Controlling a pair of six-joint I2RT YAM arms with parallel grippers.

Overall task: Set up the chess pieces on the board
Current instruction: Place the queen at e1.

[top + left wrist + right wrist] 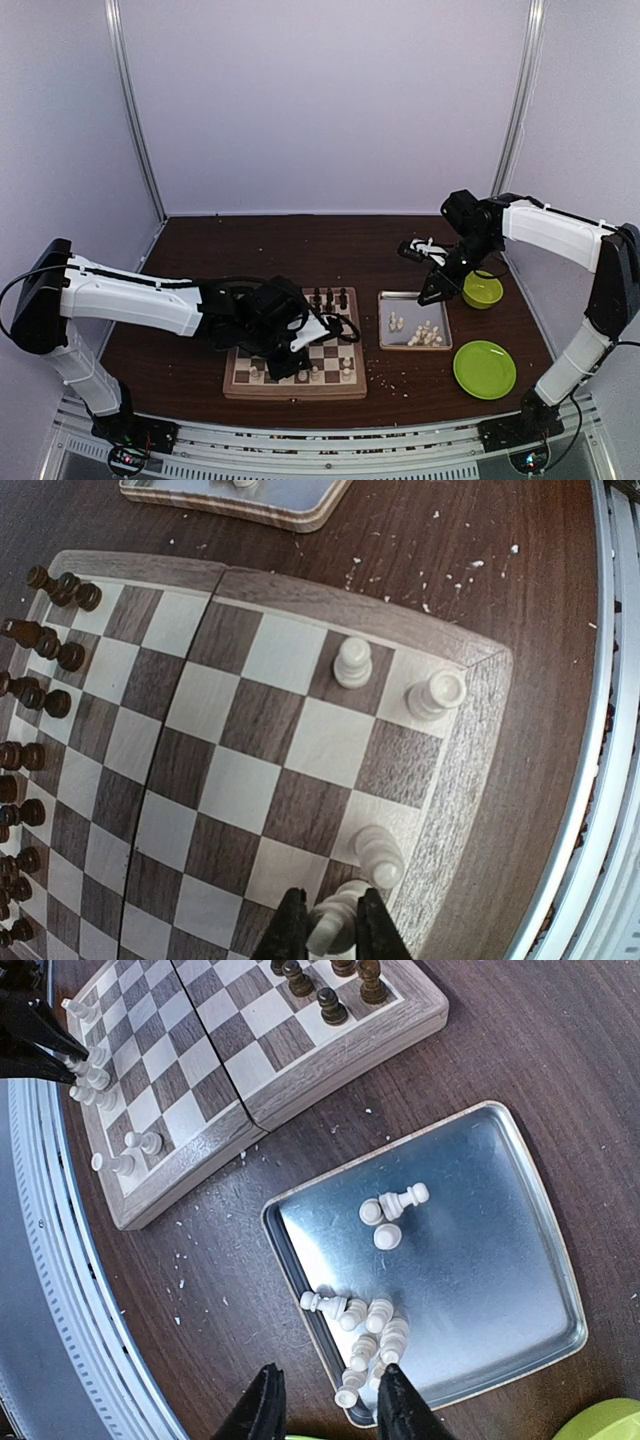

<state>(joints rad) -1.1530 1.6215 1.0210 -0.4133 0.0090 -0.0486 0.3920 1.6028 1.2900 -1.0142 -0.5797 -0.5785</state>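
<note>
The left jaws are clamped on a white piece point(333, 920), upright over the board's point(465, 780) near edge row, so its square lies straight below. The right jaws hang apart and empty above the tray point(500, 1260) — loose pieces point(365, 1325) lie just ahead.

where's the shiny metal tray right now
In the top view, the shiny rectangular metal tray lies right of centre, between the square wooden chessboard on its left and the flat lime-green plate.
</note>
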